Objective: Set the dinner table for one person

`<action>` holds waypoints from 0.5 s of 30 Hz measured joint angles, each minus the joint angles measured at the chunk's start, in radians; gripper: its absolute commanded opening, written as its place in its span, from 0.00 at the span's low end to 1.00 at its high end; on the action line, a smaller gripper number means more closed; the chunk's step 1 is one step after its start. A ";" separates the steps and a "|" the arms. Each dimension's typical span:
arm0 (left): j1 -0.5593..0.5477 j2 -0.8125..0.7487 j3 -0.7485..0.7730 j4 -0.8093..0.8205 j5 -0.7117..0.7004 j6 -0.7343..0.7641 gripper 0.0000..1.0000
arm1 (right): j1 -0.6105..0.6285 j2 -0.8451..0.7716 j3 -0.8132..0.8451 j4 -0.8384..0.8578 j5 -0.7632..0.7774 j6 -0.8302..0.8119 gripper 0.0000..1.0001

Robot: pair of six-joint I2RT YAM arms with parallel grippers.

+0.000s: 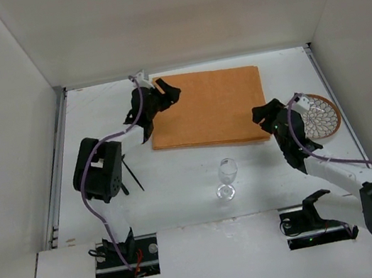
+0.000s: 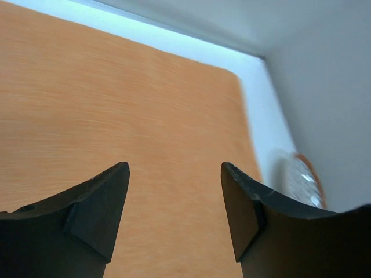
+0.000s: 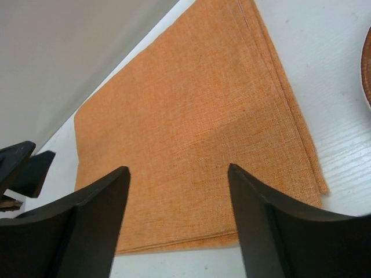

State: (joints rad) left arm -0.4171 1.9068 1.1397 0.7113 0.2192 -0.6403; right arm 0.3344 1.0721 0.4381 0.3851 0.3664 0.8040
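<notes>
The white dinner table [image 1: 179,183] carries an orange placemat [image 1: 213,109] lying flat at the back centre. My left gripper [image 1: 166,93] hovers over the placemat's far-left corner; in the left wrist view it [image 2: 174,202] is open, with only the cloth [image 2: 116,104] below the gap. My right gripper [image 1: 263,116] sits at the placemat's near-right corner. It [image 3: 177,197] is open too, empty, above the cloth's near edge [image 3: 197,116]. A round patterned plate [image 1: 320,115] lies to the right of the placemat. A clear wine glass [image 1: 227,175] stands upright in front of the placemat.
A thin black utensil [image 1: 133,175] rests on the table beside the left arm's elbow. Metal rails [image 1: 58,169] run along the table's sides, with white walls behind. The plate's rim [image 3: 367,69] shows at the right edge of the right wrist view.
</notes>
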 measured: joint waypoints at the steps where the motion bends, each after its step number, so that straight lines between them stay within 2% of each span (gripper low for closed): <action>1: 0.028 -0.004 0.000 -0.034 -0.045 0.016 0.61 | 0.000 0.006 0.000 0.000 0.000 0.001 0.54; 3: 0.077 -0.005 0.002 -0.113 -0.144 0.061 0.61 | 0.000 0.021 0.000 0.000 -0.004 0.001 0.41; 4: 0.091 -0.004 0.005 -0.153 -0.185 0.085 0.61 | 0.001 0.029 0.000 -0.002 -0.008 0.003 0.40; 6: 0.108 0.012 0.026 -0.241 -0.254 0.137 0.59 | 0.002 0.038 0.000 -0.002 -0.016 0.004 0.39; 10: 0.117 0.095 0.110 -0.330 -0.303 0.215 0.52 | 0.023 0.057 0.000 0.010 -0.040 -0.008 0.42; 15: 0.118 0.205 0.201 -0.397 -0.307 0.267 0.36 | 0.057 0.095 0.012 0.023 -0.074 -0.027 0.38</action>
State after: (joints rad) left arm -0.2989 2.1117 1.3407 0.3141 -0.0883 -0.3733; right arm 0.3912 1.1675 0.4503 0.4084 0.2924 0.7773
